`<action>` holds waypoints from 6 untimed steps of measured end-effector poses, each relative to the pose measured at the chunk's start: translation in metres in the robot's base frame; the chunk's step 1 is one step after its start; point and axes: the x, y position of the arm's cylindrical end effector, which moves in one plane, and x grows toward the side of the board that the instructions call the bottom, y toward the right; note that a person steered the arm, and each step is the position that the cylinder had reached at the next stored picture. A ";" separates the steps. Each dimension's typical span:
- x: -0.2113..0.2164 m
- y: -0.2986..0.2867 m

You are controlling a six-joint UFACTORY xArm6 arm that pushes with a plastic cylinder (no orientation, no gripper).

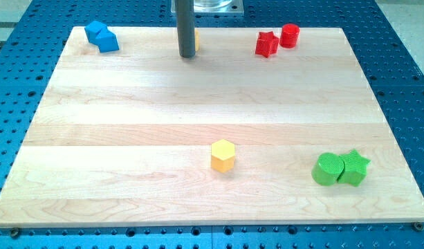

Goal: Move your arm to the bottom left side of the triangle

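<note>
1. Our rod comes down from the view's top, and my tip [188,55] rests on the wooden board [198,117] near its far edge, a little left of centre. We carry no gripper, so there is nothing to open or close; the tip is bare and holds nothing.
2. The right one of the two blue blocks at the top left reads as a triangle. Just behind the rod, on its right side, a sliver of a yellow block [197,41] peeks out; its shape is hidden, and we cannot tell from it whether this is the triangle the task means.
3. The rest: two blue blocks [102,36] touching at the top left, a red star [266,44] beside a red cylinder [289,34] at the top right, a yellow hexagon [223,155] low in the middle, and a green cylinder [328,169] touching a green star [353,167] at the bottom right.
4. We take the blue triangle as the target, and we judge the approach not nearly done: the tip stands well to the right of it.
5. The next move calls for a longer travel left, to the blue triangle's bottom left side, without nudging the block.
</note>
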 end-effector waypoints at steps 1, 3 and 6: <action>-0.021 0.022; 0.014 -0.039; 0.023 -0.204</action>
